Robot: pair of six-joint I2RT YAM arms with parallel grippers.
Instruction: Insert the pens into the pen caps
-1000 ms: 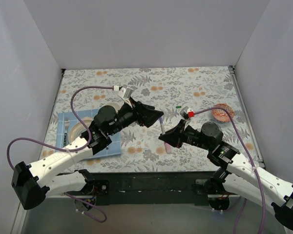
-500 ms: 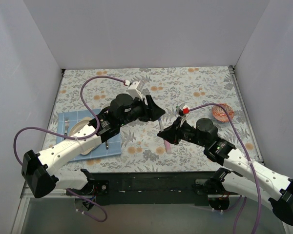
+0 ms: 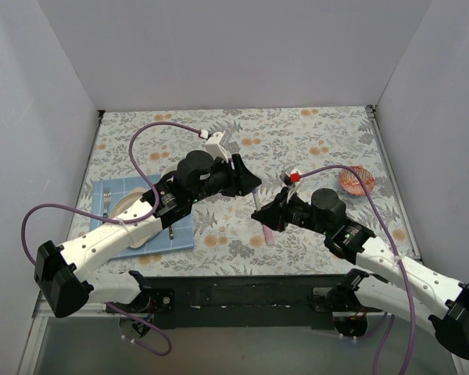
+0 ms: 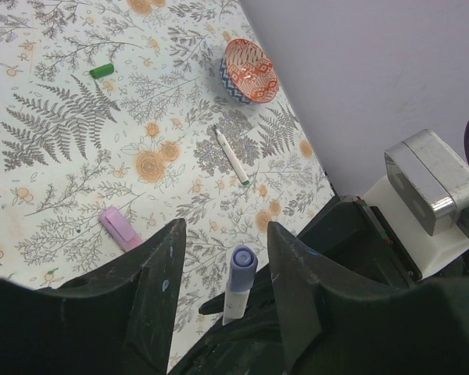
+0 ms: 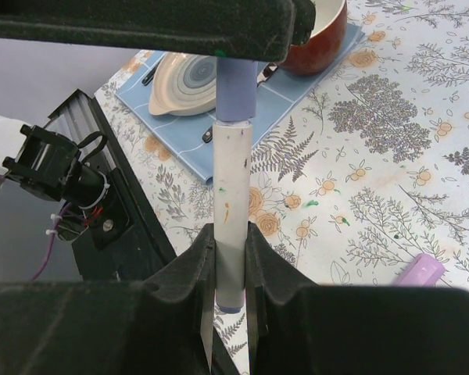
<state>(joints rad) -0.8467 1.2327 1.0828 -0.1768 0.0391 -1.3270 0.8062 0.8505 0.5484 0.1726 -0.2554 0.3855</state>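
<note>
My right gripper (image 5: 231, 234) is shut on a white pen (image 5: 233, 180) and holds it upright above the table. A purple cap (image 5: 236, 90) sits on the pen's top end. In the left wrist view the capped end (image 4: 243, 262) stands between the open fingers of my left gripper (image 4: 225, 230), with a gap on each side. In the top view the left gripper (image 3: 252, 182) and the right gripper (image 3: 259, 215) meet mid-table. A pink pen (image 4: 119, 228) lies below, a thin white pen (image 4: 231, 156) lies farther off, and a green cap (image 4: 102, 70) is beyond.
An orange patterned bowl (image 3: 356, 180) stands at the right. A blue mat (image 3: 180, 234) at the left holds a plate (image 3: 125, 207), a fork (image 3: 106, 205) and a red-brown bowl (image 5: 316, 31). The table's near edge and black frame (image 5: 102, 211) show at the left in the right wrist view.
The left arm has lowered slightly, its gripper staying at the pen's top. The right gripper has stayed almost still with the pen.
</note>
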